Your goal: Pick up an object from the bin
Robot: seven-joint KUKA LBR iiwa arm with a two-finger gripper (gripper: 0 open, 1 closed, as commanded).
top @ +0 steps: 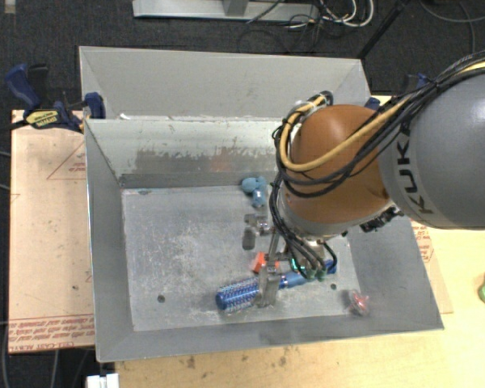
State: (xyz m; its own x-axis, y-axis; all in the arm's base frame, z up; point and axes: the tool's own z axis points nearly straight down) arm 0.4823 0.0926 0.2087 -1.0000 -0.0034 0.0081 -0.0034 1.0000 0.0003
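Note:
My gripper (260,261) hangs low over the front middle of the bin, beneath the arm's orange dome. It is open: one fingertip (250,233) stands toward the back and the other (268,291) toward the front. A small orange-red piece (260,262) shows on the floor between them, not gripped. A blue bristly roller (237,296) lies just left of the front fingertip, touching or nearly touching it. A blue and green thing (297,278) lies right of the gripper, partly hidden by the wrist.
A pale blue lump (255,187) sits near the back wall, behind the gripper. A small pink and clear thing (357,301) lies at the front right. The bin's far left is bare floor. The arm covers the right side.

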